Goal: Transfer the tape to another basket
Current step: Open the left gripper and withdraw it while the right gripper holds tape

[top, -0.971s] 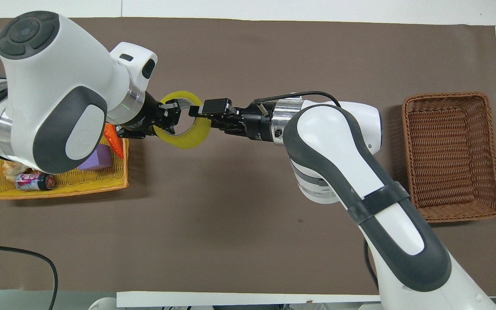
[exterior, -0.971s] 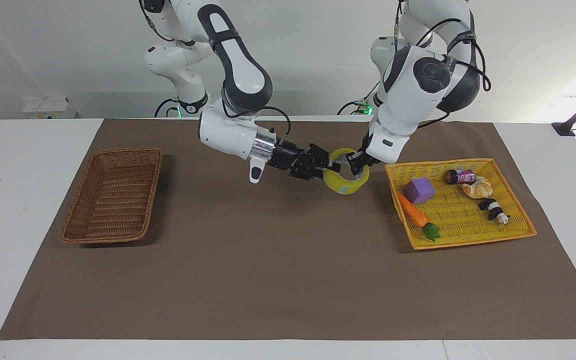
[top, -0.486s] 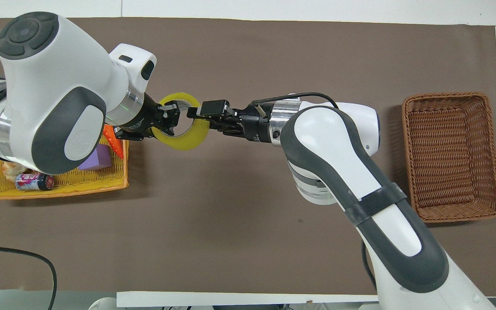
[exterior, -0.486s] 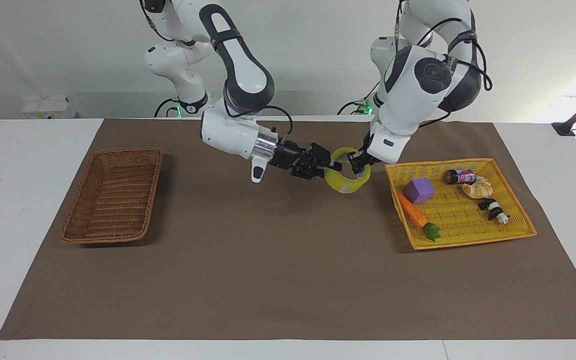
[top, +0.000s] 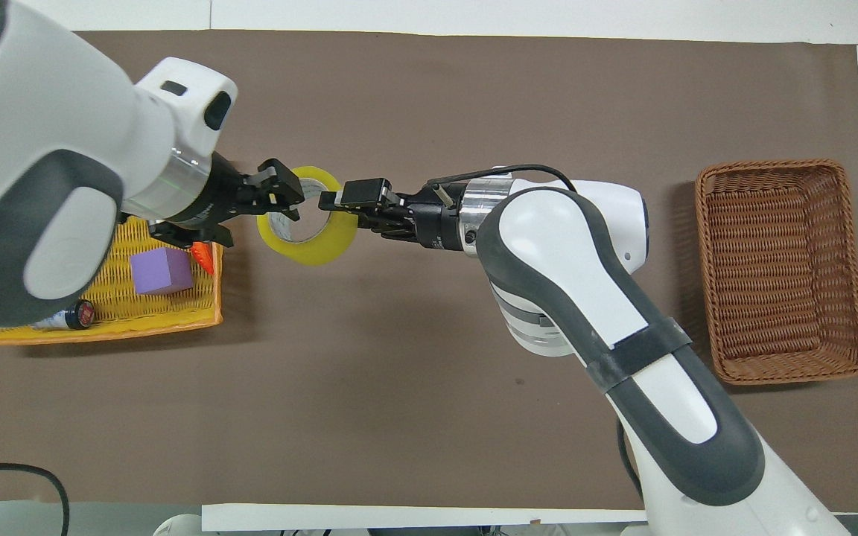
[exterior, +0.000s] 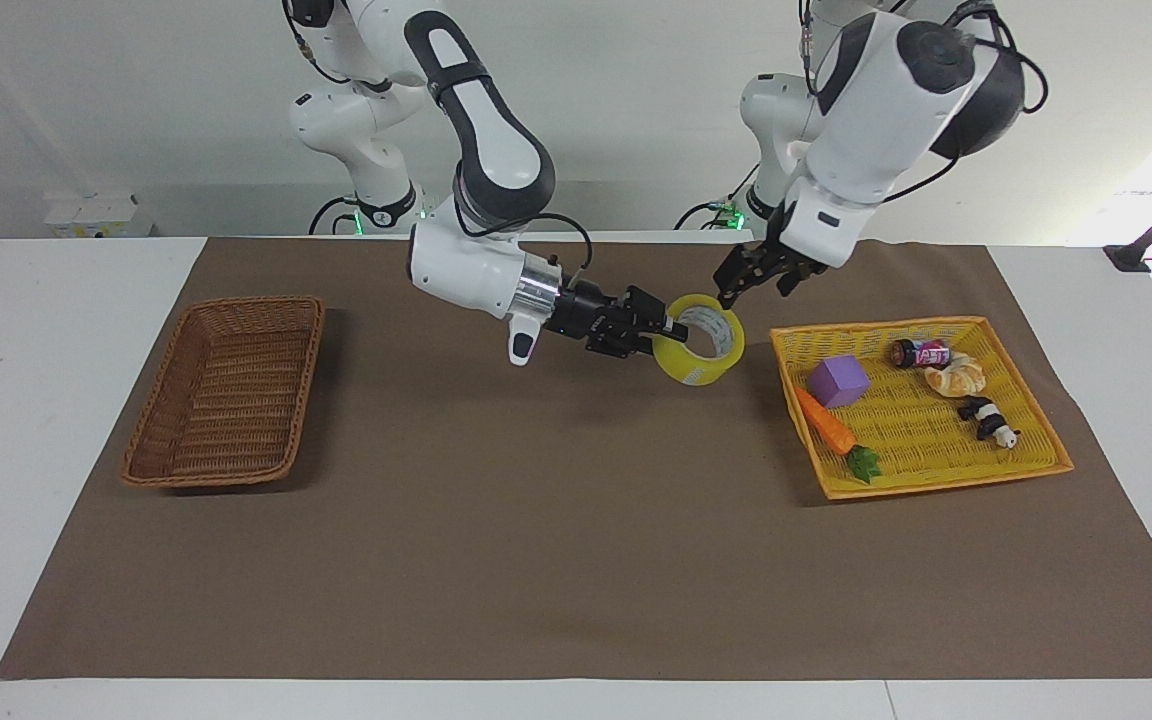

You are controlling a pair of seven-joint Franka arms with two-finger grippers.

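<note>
The yellow tape roll (exterior: 692, 367) hangs in the air over the brown mat, beside the yellow tray. My right gripper (exterior: 665, 336) is shut on the roll's wall at the side toward the right arm's end; it also shows in the overhead view (top: 337, 201), with the tape (top: 311, 254) in it. My left gripper (exterior: 758, 279) is open and empty, raised clear above the roll's other side; in the overhead view (top: 278, 195) it overlaps the roll's edge. The brown wicker basket (exterior: 228, 304) stands empty at the right arm's end (top: 771, 164).
A yellow mesh tray (exterior: 946, 483) at the left arm's end holds a purple block (exterior: 837, 381), a toy carrot (exterior: 828, 424), a small can (exterior: 920, 352), a bread piece (exterior: 956, 377) and a panda toy (exterior: 988, 420). The tray also shows in the overhead view (top: 94, 333).
My left gripper has let go of the tape, opened and risen away from it. My right gripper keeps its hold on the roll, which has barely moved.
</note>
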